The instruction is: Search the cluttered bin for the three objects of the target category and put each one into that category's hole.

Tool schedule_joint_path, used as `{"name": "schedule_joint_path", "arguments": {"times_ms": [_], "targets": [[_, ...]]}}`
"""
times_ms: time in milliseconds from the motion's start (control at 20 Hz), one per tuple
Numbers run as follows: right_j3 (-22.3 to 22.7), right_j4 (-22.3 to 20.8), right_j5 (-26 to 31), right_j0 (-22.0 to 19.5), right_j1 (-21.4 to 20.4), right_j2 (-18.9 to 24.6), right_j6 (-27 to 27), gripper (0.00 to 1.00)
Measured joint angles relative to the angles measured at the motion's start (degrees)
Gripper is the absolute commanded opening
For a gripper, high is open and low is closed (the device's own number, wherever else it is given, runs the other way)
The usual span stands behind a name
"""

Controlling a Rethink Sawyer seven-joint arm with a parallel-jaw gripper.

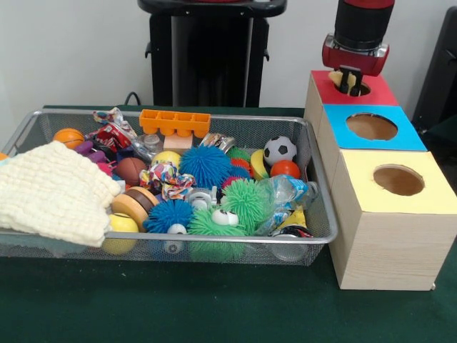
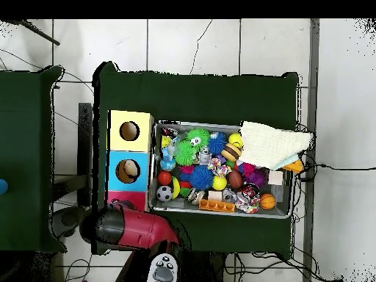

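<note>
Nearest, the wire-mesh bin (image 1: pixel 314 182) sits on the green table (image 1: pixel 178 307), packed with spiky rubber balls, a soccer ball (image 1: pixel 280 150), an orange block tray (image 1: pixel 175 122) and a cream knitted cloth (image 1: pixel 53 191) draped over one end. No plush toy can be picked out among the clutter. Beside it stand the yellow-topped, blue-topped and, farthest, red-topped hole (image 1: pixel 378 89). The gripper (image 1: pixel 349 81) hangs directly over the red hole, pinching a small tan object (image 1: pixel 335 76).
</note>
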Motion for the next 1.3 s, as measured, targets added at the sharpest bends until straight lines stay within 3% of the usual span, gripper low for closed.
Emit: {"name": "schedule_joint_path", "arguments": {"times_ms": [1300], "targets": [[-2.30, 1.77, 0.02, 0.82, 2.52, -0.07, 0.00, 0.00]]}}
